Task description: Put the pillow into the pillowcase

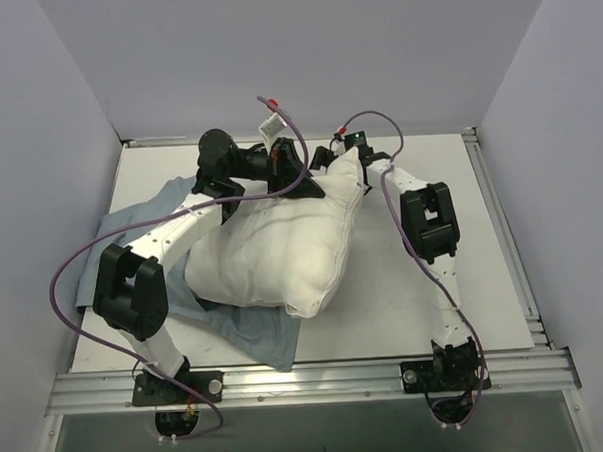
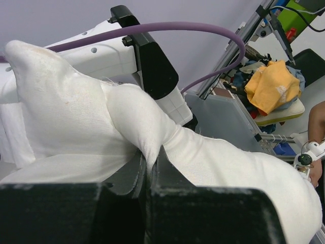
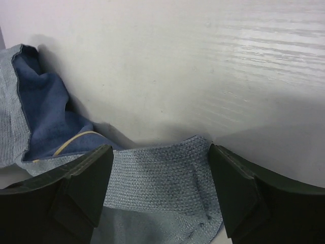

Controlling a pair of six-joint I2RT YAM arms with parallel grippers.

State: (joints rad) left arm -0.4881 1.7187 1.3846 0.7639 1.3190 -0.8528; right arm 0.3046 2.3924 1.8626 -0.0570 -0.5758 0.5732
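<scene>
The pillow (image 1: 273, 252) hung plump and slantwise over the middle of the table (image 1: 414, 291). Its bulk was held up over the pillowcase (image 1: 248, 333), whose pale grey-blue cloth spread out from under it to the left and toward the near edge. The left gripper (image 2: 149, 172) was clamped on a fold of the pillow's white cloth at its far end, with the fabric bunched up between the closed fingers (image 2: 170, 170). In the overhead view the right gripper (image 3: 160, 152) sat at the pillow's far corner. Its own camera showed its fingers wide apart over a stretch of pillowcase lying on the table, with navy cloth showing inside a fold to the left. Whether the fingertips touched that cloth was hard to judge from the wrist camera, but they did not appear to pinch it.
</scene>
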